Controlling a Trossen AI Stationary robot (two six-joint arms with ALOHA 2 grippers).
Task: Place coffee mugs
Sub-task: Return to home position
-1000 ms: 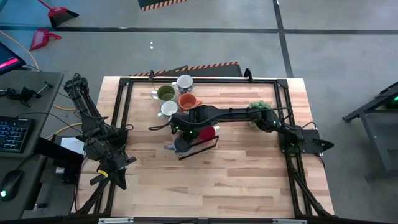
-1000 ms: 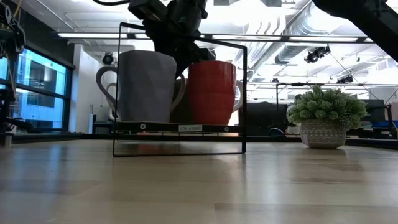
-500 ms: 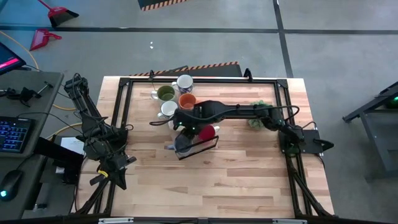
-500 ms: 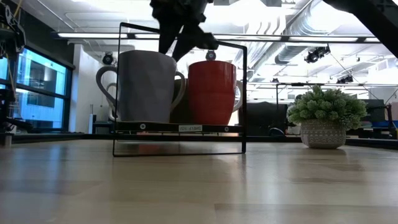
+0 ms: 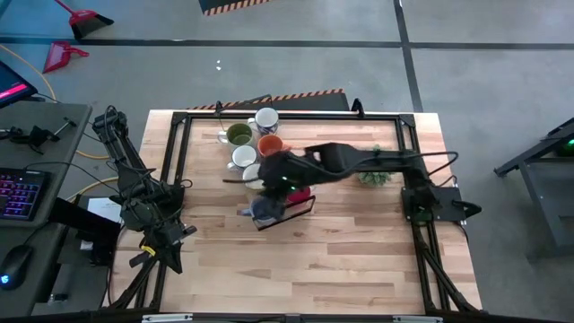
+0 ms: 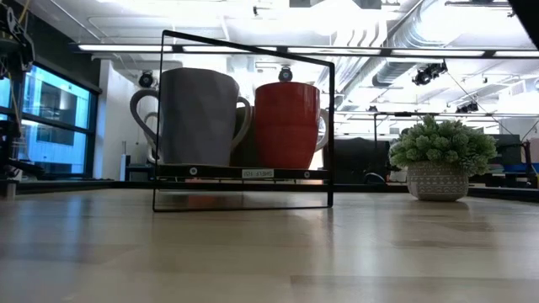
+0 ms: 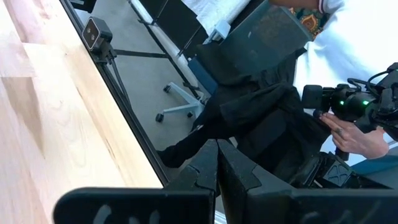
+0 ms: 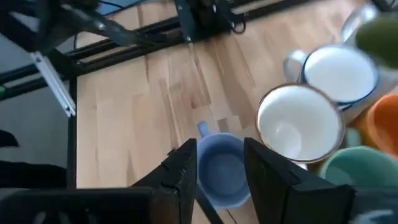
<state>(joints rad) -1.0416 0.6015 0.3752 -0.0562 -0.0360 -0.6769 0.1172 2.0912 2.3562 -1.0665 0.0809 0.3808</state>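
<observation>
Bench [image 5: 314, 256] fills centre of high view. R arm [image 5: 377, 161] reaches in from right edge to mid-frame, so the right gripper [image 8: 221, 144] hangs over the mugs by the wire shelf [image 6: 244, 172], high enough that the low view shows none of it. Its jaws are released and empty, w/ the blue mug [image 8: 221, 173] showing in the gap below. Left gripper [image 7: 217, 163] sits parked at bench's left edge, out of the way, jaws clenched on nothing. Potted plant [image 6: 438, 160] stands right of shelf, well apart. On the shelf: blue mug left, red mug [image 6: 286, 126] right, upright, side by side. Other mugs cluster upper centre, just behind shelf, prob. to keep reaches short: white mug [image 5: 266, 117], olive mug [image 5: 239, 135], orange mug [image 5: 270, 144], second white mug [image 5: 243, 157], teal mug [image 8: 345, 168]. Judgement: R arm isn't done here; next is going back down onto the shelf w/o clipping its frame.
</observation>
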